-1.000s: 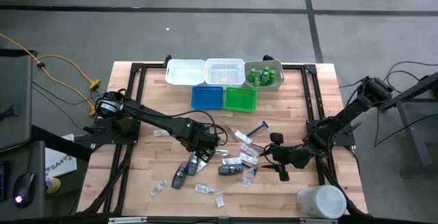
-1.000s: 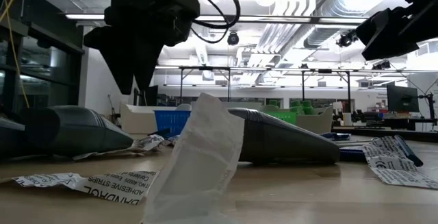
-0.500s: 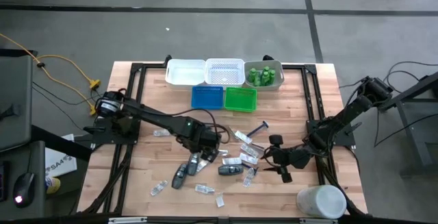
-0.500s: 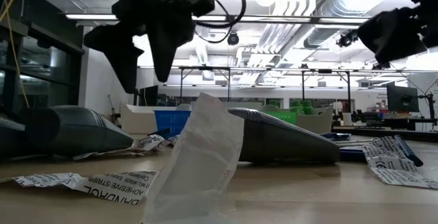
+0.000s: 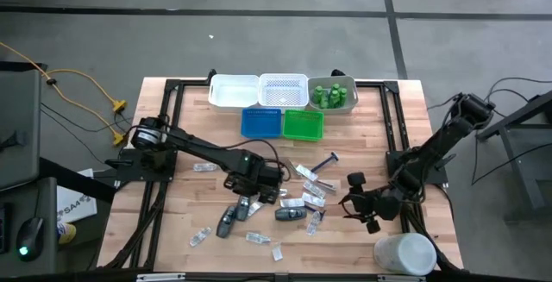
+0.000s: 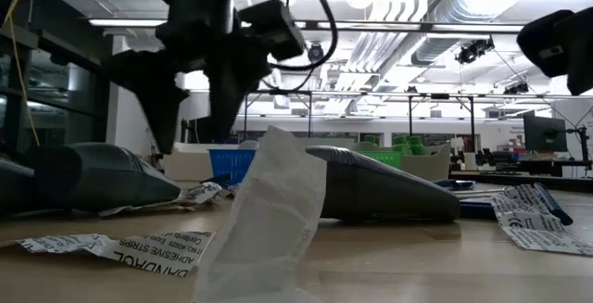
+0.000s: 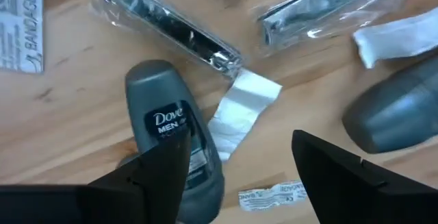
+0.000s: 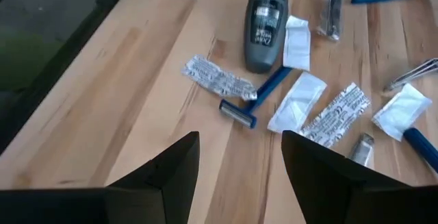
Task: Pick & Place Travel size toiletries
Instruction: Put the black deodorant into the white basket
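My left gripper (image 7: pixel 236 166) hangs with its fingers spread wide and empty, the left one above a dark grey Dove roll-on (image 7: pixel 174 138) lying flat on the table (image 5: pixel 172 222) beside a white packet (image 7: pixel 239 111). The roll-on looks rigid, smooth and likely slippery; I judge its narrower waist the safest place to pinch. To the right, my right gripper (image 8: pixel 239 159) waits parted and empty near a second grey roll-on (image 8: pixel 265 22) and a blue razor (image 8: pixel 256 97), both light.
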